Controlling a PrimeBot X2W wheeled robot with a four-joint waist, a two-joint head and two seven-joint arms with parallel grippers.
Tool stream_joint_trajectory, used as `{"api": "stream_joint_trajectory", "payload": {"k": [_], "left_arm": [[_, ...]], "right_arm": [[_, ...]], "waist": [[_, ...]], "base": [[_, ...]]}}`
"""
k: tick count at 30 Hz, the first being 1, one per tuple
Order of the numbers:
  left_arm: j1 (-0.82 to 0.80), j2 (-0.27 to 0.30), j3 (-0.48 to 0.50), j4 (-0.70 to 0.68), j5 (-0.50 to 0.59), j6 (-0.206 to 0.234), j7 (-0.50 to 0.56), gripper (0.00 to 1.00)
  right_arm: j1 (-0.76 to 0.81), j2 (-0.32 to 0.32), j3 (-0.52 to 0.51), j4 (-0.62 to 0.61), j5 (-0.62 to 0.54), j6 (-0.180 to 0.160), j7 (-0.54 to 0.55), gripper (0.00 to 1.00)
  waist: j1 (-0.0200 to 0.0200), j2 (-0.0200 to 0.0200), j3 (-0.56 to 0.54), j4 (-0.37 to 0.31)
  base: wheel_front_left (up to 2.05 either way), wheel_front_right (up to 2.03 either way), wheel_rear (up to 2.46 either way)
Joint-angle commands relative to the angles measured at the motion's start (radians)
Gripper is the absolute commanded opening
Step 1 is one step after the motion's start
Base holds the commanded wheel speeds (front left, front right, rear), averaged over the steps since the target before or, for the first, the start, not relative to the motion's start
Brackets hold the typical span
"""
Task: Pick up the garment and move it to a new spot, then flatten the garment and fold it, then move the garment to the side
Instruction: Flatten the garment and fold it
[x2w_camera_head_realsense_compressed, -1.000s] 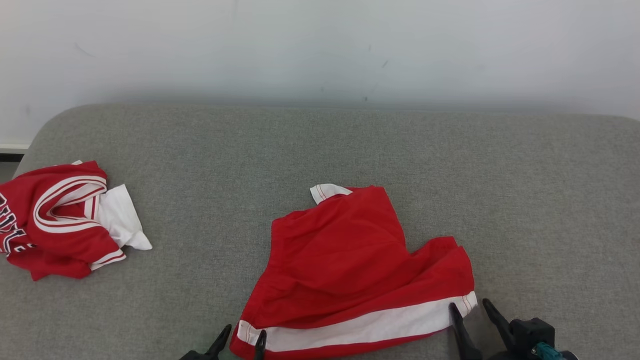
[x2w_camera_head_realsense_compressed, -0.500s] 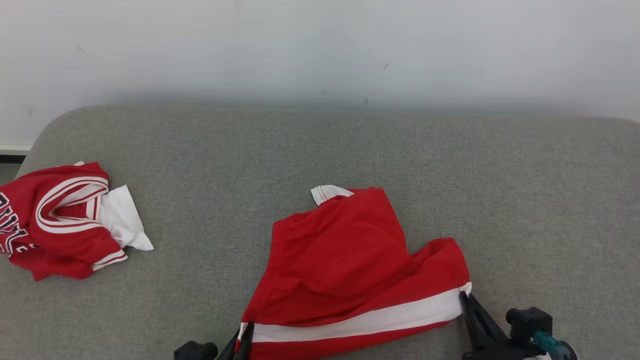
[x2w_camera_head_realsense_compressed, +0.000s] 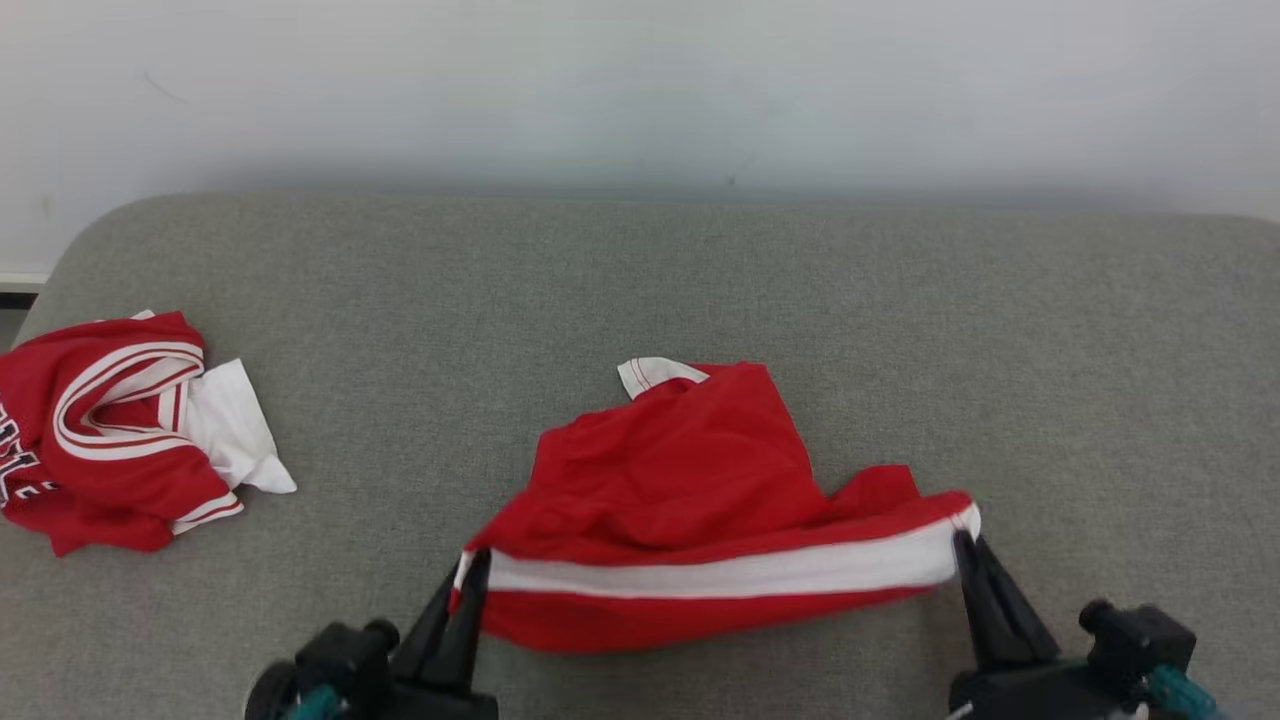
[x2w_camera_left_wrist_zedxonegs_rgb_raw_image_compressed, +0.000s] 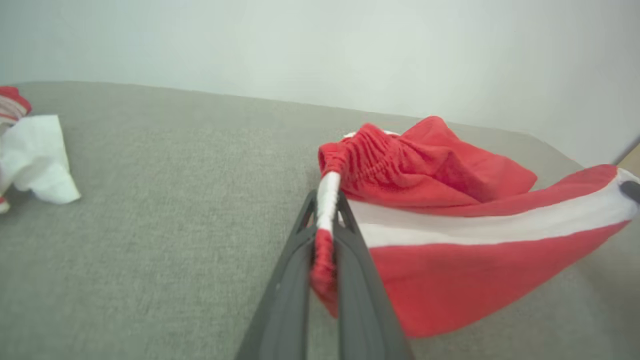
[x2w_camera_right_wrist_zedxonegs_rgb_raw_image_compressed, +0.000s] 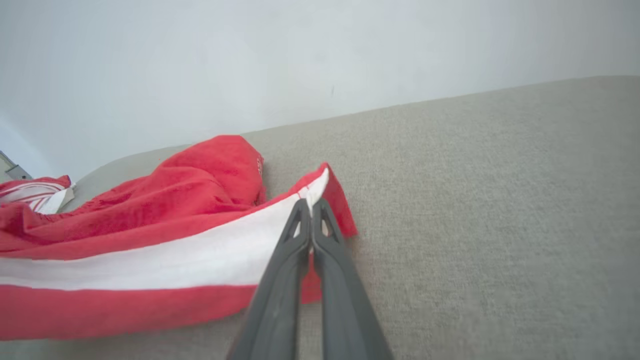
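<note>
**Head view.** The red garment (x2w_camera_head_realsense_compressed: 680, 480) lies at the centre of the grey upholstered surface (x2w_camera_head_realsense_compressed: 640, 280). Its white-striped edge is lifted and drawn nearly straight between the two claws. One second earlier both claws stood open at the ends of this edge, which lay flat. The left claw (x2w_camera_head_realsense_compressed: 470, 575) is now closed on the left end. The right claw (x2w_camera_head_realsense_compressed: 965, 545) is closed on the right end. The far part of the garment rests on the surface. A second red-and-white jersey (x2w_camera_head_realsense_compressed: 100, 430) lies well apart at the left.

**Left wrist view.** The left claw (x2w_camera_left_wrist_zedxonegs_rgb_raw_image_compressed: 327, 200) pinches the gathered corner of the garment (x2w_camera_left_wrist_zedxonegs_rgb_raw_image_compressed: 450, 270), with cloth bunched between the fingers. The stripe runs away to the right without sagging.

**Right wrist view.** The right claw (x2w_camera_right_wrist_zedxonegs_rgb_raw_image_compressed: 311, 205) is fully closed on the opposite corner of the garment (x2w_camera_right_wrist_zedxonegs_rgb_raw_image_compressed: 150, 260), gripping at the white stripe.

**Meaning for the task.** Both grasps appear secure, so the pick-up step is under way. The lift and transfer to a new spot come next. Flattening, folding and the move to the side remain to be done. The right grip is thin and may slip under tension.
</note>
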Motion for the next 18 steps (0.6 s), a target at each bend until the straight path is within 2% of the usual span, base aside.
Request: {"api": "stream_joint_trajectory", "payload": {"k": [1,6,9,10,11,15,18], "left_arm": [[-0.077,0.031,-0.023,-0.017,-0.001,0.001,-0.004,0.00],[-0.354,0.131,-0.119,-0.019,-0.056,0.001,0.024,0.00],[-0.553,0.189,-0.153,-0.012,-0.131,0.002,0.112,0.00],[-0.626,0.198,-0.165,-0.009,-0.166,0.002,0.130,0.00],[-0.626,0.198,-0.165,-0.009,-0.166,0.002,0.130,0.00],[-0.901,0.224,-0.196,0.026,-0.291,0.002,0.238,0.00],[-1.095,0.243,-0.233,0.080,-0.337,0.002,0.288,0.00]], "right_arm": [[-0.059,-0.025,0.016,-0.023,0.018,0.001,-0.003,0.00],[-0.282,-0.093,0.061,-0.034,0.100,0.001,0.036,0.00],[-0.463,-0.114,0.063,-0.017,0.162,0.001,0.089,0.00],[-0.529,-0.120,0.063,-0.010,0.179,0.001,0.099,0.00],[-0.529,-0.120,0.063,-0.010,0.179,0.001,0.099,0.00],[-0.796,-0.136,0.051,0.046,0.243,0.001,0.162,0.00],[-0.996,-0.134,0.055,0.108,0.279,0.001,0.199,0.00]], "waist": [[0.0001,-0.0001,0.026,-0.015],[0.0001,-0.0001,0.106,-0.041],[0.0001,-0.0001,0.180,-0.059],[0.0001,-0.0001,0.202,-0.063],[0.0001,-0.0001,0.202,-0.063],[0.0001,-0.0001,0.303,-0.080],[0.0001,-0.0001,0.368,-0.088]], "base": [[0.00,0.00,0.00],[0.00,0.00,0.00],[0.00,0.00,0.00],[0.00,0.00,0.00],[0.00,0.00,0.00],[0.00,0.00,0.00],[0.00,0.00,0.00]]}}
